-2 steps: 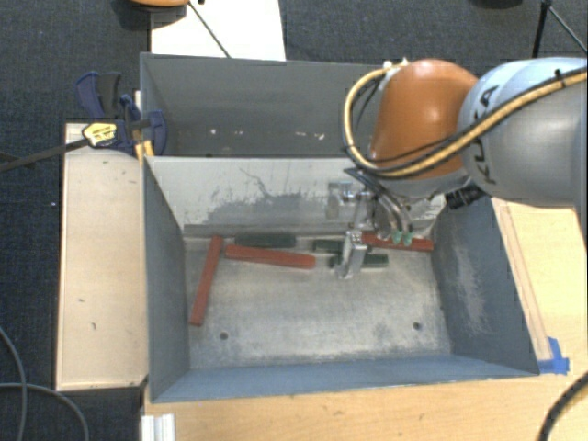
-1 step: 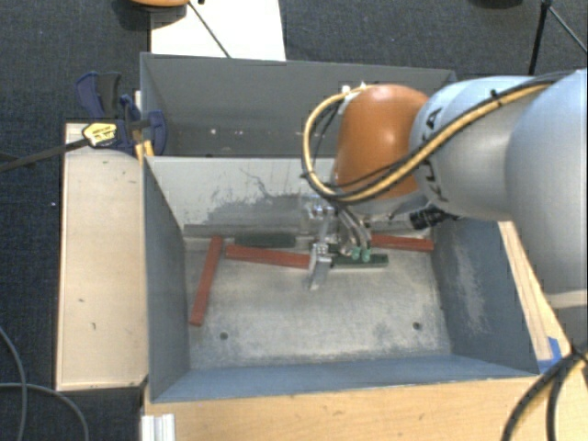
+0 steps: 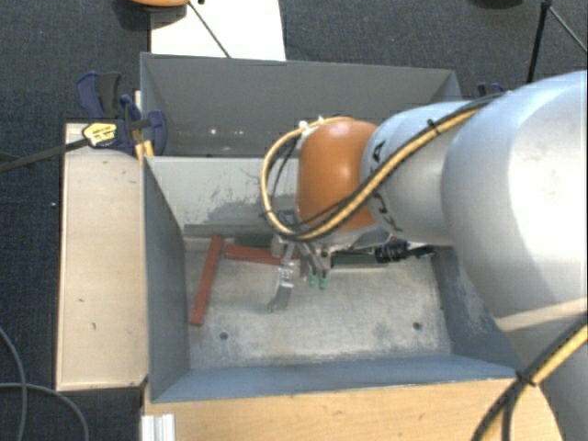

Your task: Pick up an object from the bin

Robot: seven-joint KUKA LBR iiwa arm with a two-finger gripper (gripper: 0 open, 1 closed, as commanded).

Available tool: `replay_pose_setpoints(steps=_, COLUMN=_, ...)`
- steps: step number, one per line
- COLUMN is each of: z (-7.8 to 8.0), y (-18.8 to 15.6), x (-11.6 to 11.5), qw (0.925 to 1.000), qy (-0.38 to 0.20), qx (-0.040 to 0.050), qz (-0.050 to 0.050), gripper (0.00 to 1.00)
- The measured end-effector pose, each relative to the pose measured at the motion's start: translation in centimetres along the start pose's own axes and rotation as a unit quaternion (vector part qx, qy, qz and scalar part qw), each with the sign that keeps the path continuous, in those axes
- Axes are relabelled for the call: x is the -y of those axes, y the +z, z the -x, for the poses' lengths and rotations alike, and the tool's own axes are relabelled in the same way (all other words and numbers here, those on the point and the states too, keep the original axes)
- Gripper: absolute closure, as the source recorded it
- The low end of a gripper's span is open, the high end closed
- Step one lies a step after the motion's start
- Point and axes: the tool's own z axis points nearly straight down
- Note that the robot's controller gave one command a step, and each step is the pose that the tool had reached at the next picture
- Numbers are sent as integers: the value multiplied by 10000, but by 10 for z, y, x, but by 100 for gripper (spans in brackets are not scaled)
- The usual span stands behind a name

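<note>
- Near side: the bin's (image 3: 322, 375) floor along the front wall is bare and dusty, with nothing to grasp.
- Mid-floor: the gripper (image 3: 299, 288) hangs low over the floor beneath the orange wrist cover (image 3: 335, 182). Open or closed: hard to tell, though the fingers show below the cover.
- Just left: a short red-brown bar (image 3: 250, 255) lies flat, its right end at the gripper. Likely the target, being nearest. A flat bar suits a top-down grasp across its width.
- Further left: a longer red-brown bar (image 3: 204, 283) slants off the short one's left end; possibly one bent piece.

Silver arm (image 3: 514, 200), orange wrist cvr (image 3: 331, 173), yel/blk cables (image 3: 265, 186)
</note>
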Motion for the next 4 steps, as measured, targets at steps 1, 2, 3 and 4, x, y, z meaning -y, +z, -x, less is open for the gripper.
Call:
replay_pose_setpoints(steps=1, z=6, y=8, x=1, qw=9990, qy=-440, qx=-8, qz=20, gripper=0)
replay_pose_setpoints(steps=2, z=17, y=9, x=20, qw=9995, qy=-320, qx=12, qz=-8, gripper=0)
replay_pose_setpoints(steps=3, z=10, y=13, x=-22, qw=10000, qy=99, qx=8, qz=4, gripper=100)
replay_pose_setpoints(steps=4, z=10, y=13, x=-22, qw=10000, qy=99, qx=8, qz=4, gripper=100)
